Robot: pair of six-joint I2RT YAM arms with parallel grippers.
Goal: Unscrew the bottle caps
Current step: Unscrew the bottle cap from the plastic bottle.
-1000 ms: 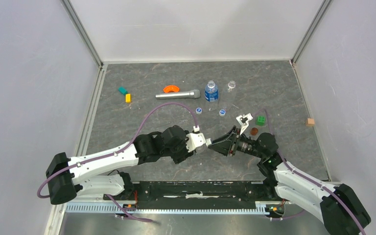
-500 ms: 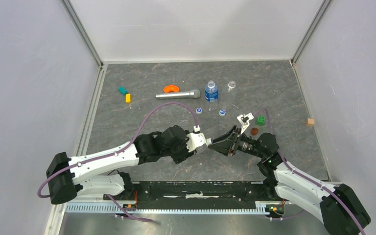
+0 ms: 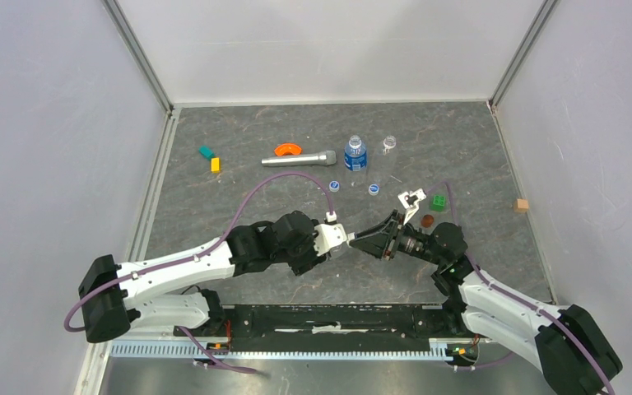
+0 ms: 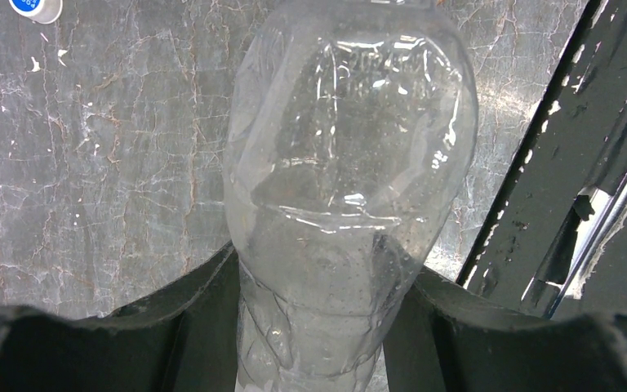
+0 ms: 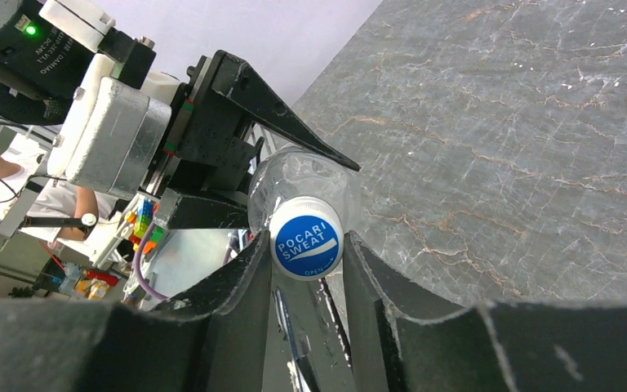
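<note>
We see the left gripper (image 4: pixel 318 282) clamped on the lower body of a clear bottle (image 4: pixel 351 163), holding it above the table (image 3: pixel 214 214) between the two arms. The right gripper (image 5: pixel 305 245) has its fingers closed against both sides of the cap (image 5: pixel 306 237).

The bottle wall is thin and already looks dented. In our judgement, a hard twist could make it spin or buckle in the left grip, so the cap would turn with the bottle and not come off. The right fingers hold only the narrow rim of the cap. If the wrist is off the bottle's axis, they could slip round it or cock the cap on its thread.

The right wrist view alone shows the cap, its blue printed top and the fingers on it. The left wrist view alone shows the bottle's body and how low it is held; the cap is out of frame there. The top view shows two loose caps (image 3: pixel 334 185) lying on the table near the other bottles (image 3: pixel 355 153). In that view the held bottle is almost hidden between the grippers.
</note>
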